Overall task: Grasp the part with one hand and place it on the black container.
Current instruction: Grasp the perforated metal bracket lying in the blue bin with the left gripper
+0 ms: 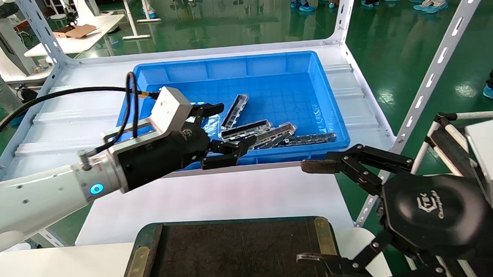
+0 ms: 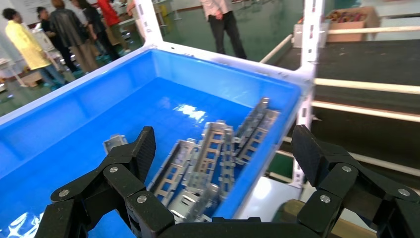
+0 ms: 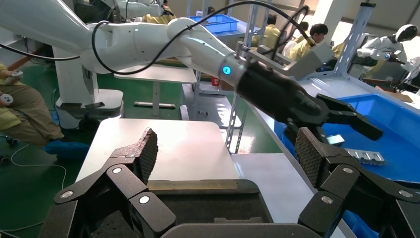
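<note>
Part in bin — left gripper open above.

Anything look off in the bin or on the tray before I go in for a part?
Nothing stands out. The parts lie loosely overlapped in the blue bin. The black container sits bare. Left gripper hovers open at the bin's near edge; right gripper is open beside the container.
</note>
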Motion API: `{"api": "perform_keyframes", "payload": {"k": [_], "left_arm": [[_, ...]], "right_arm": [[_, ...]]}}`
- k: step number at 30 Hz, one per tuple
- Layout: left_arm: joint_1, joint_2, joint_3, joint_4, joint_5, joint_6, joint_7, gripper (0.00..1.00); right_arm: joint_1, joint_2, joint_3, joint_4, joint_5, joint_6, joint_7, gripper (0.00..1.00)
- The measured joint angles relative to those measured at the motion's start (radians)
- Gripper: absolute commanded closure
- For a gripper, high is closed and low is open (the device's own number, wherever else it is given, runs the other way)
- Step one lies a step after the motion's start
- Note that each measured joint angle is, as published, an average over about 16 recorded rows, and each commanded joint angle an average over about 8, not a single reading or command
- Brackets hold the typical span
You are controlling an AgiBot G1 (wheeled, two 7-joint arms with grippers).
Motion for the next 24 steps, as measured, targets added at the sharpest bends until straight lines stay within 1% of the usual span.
{"api": "perform_keyframes", "payload": {"k": [11,24], "left_arm": [[-0.093,0.138,0.038,0.230,0.097,-0.124,0.008,0.00],[-0.228,0.277,0.054,0.540,0.137,-0.195,0.030,0.00]], "right_arm": [[0.000,0.000,0.000,0.000,0.000,0.000,0.000,0.00],[0.000,0.000,0.000,0.000,0.000,0.000,0.000,0.00]]}}
